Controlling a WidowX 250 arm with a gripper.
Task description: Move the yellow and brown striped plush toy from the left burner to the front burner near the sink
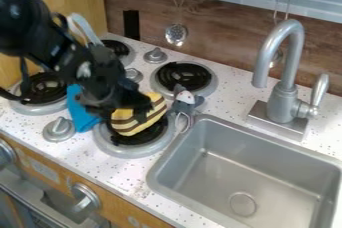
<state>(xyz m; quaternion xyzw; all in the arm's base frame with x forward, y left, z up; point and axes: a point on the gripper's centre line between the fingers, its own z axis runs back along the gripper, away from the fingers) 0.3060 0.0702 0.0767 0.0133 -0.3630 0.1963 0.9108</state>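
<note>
Counter [123, 174]: near edge runs just in front of the near-right burner [130, 151]. Striped toy [141, 120] lies on that burner, toward its far side; gripper [120, 113] is down over it, touching or nearly so. Cannot tell how far open it is, or whether it has hold of the toy. Blue cloth [81, 114] beside the gripper, just past a knob [59, 128]; could snag on a sideways move. Sink [247, 177] begins close by, so a slipping toy might roll over its rim. Grey mouse [185, 99] sits just beyond, easily nudged. Roomiest path judged: over the sink, short of the tap [284, 102].
</note>
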